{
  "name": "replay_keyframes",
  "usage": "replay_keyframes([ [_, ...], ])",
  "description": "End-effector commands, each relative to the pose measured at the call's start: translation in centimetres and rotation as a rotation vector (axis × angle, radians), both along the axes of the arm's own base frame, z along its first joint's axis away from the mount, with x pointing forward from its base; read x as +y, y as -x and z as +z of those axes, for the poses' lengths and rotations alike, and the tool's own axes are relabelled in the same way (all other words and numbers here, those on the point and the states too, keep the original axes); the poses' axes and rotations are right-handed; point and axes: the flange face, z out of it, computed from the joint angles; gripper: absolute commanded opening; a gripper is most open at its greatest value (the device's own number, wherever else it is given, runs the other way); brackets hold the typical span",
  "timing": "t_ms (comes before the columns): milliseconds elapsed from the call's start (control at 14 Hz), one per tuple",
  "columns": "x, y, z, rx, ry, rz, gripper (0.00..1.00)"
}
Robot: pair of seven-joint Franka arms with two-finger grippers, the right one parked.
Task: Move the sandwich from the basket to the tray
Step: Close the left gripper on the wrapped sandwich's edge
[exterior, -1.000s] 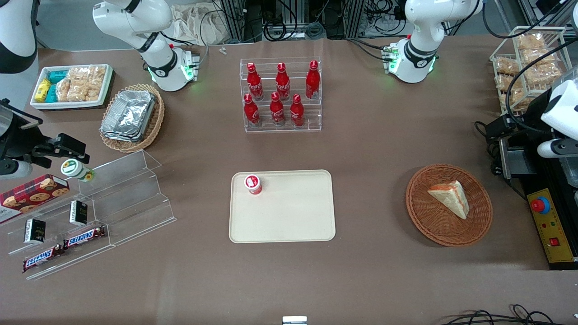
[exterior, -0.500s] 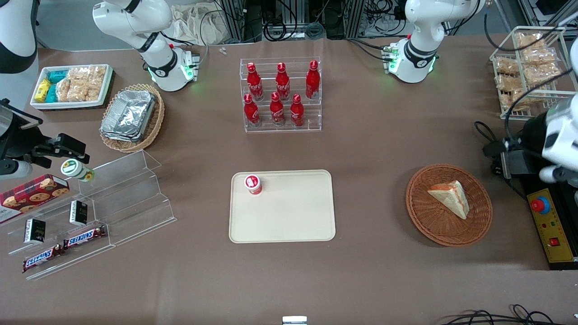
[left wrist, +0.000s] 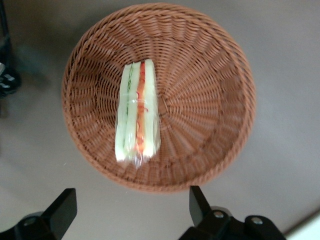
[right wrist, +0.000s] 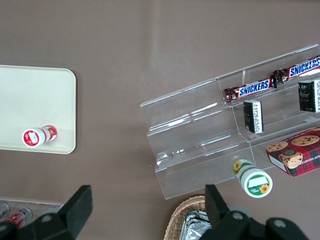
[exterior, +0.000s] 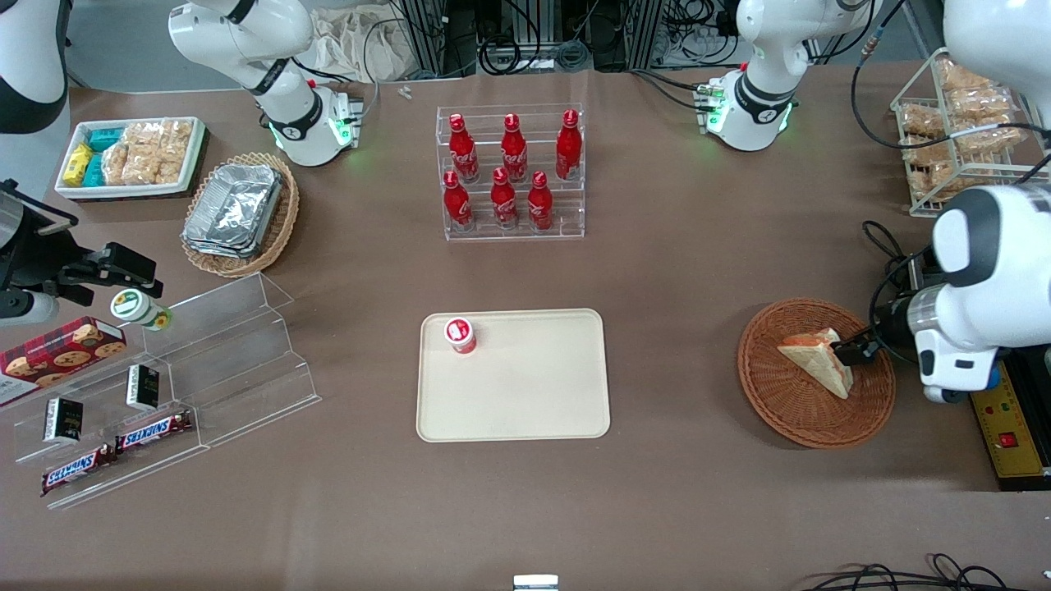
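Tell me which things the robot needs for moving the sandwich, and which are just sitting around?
Needed:
sandwich, lying in the basket
tray, where it goes
gripper, open above the basket

Just sitting around:
small red cup on the tray
cola bottles
Snickers bars
cookie box
foil containers

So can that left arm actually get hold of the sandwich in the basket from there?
Probably yes. The gripper hangs open above the basket, and the sandwich lies alone in it with nothing over it. The wrap looks thin, so a firm hold may be tricky.
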Motion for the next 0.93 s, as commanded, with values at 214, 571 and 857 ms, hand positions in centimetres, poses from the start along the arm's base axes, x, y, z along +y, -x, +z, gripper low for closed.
replay_keyframes([
  [214, 0.8, 3.0, -9.8, -0.064, -0.024, 0.19, 1.0],
  [571, 0.7, 3.0, -12.6, -0.05, -0.02, 0.174, 0.0],
  [857, 0.8, 2.4, -9.1, -0.094, -0.023, 0.172, 0.0],
])
